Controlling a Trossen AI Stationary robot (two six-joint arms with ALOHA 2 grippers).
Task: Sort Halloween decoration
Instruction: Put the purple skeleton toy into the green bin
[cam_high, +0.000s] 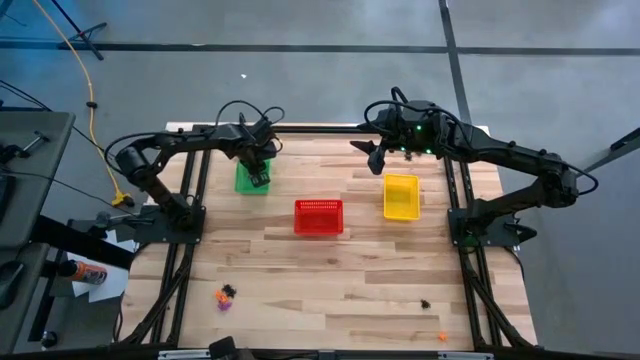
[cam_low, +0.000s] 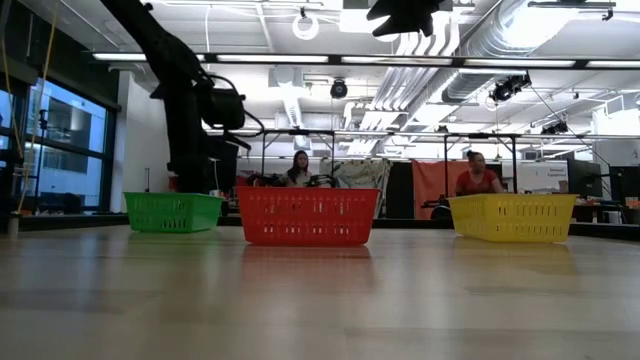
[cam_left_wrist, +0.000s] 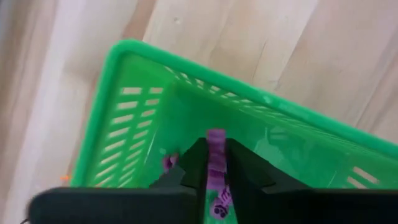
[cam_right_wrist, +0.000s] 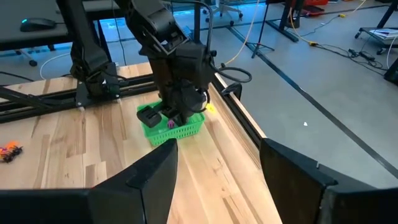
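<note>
Left gripper (cam_left_wrist: 216, 180) reaches down into the green basket (cam_left_wrist: 124, 118), fingers pinching a purple trinket (cam_left_wrist: 216, 155); right gripper (cam_right_wrist: 217, 180) hovers raised, jaws apart.

No text, label, brand, number or sign can be read in any view. The three baskets, the table and the arms bear no legible marking, and the boards in the room behind are too small to read.
</note>
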